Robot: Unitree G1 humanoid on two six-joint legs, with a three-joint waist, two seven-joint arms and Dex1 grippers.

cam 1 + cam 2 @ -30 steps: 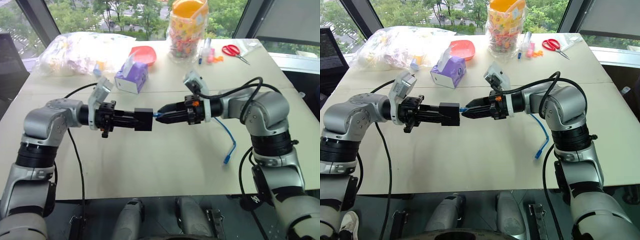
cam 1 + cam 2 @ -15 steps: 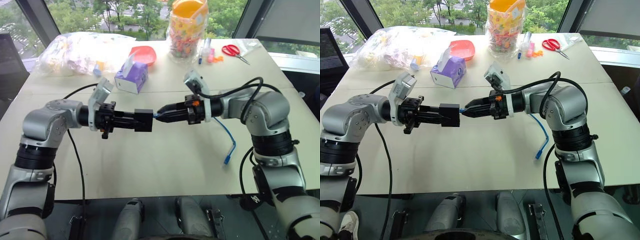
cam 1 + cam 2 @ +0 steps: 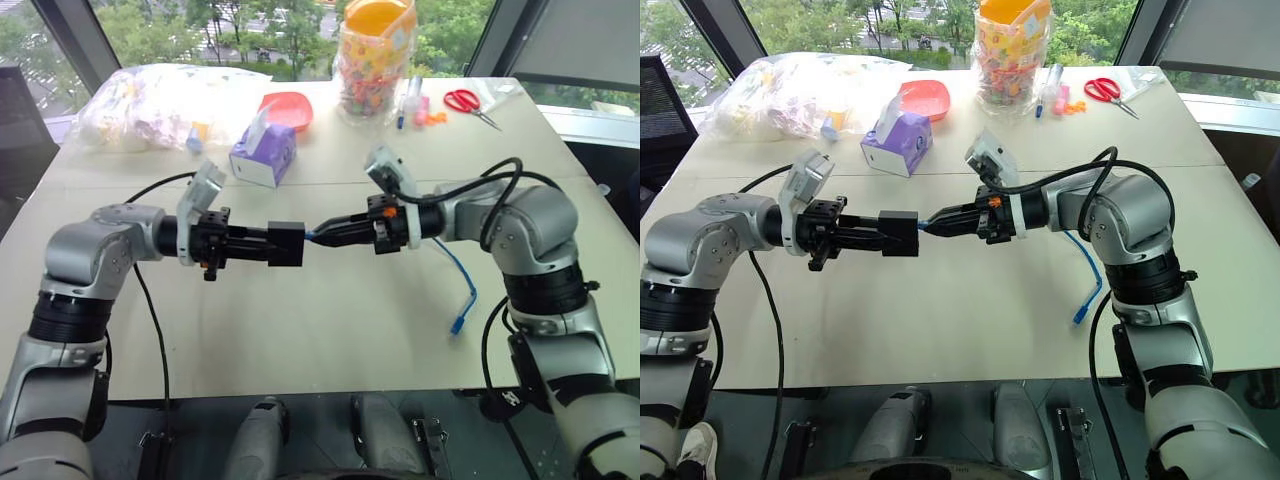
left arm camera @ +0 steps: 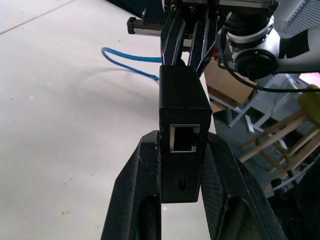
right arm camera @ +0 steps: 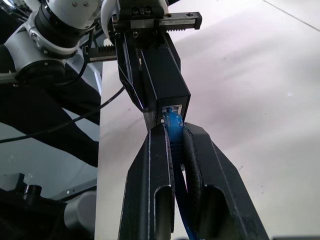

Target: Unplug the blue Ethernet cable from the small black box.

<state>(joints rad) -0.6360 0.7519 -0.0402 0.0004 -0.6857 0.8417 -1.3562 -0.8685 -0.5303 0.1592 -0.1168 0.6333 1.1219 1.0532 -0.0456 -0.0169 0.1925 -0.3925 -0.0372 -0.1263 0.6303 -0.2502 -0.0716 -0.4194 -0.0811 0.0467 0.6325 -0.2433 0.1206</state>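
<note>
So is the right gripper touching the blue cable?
Touching: right wrist view shows the right gripper fingers pinching the blue Ethernet cable right at the small black box.

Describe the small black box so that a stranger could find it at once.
Look above the middle of the pale table, between the two arms. The small black box is clamped in the left gripper, with the blue cable plugged into it; the purple tissue box stands farther back.

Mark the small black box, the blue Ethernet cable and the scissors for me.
small black box (image 3: 286,243), left eye view, its top face.
blue Ethernet cable (image 3: 464,283), left eye view, hanging loop.
scissors (image 3: 461,99), left eye view, red handles.
</note>
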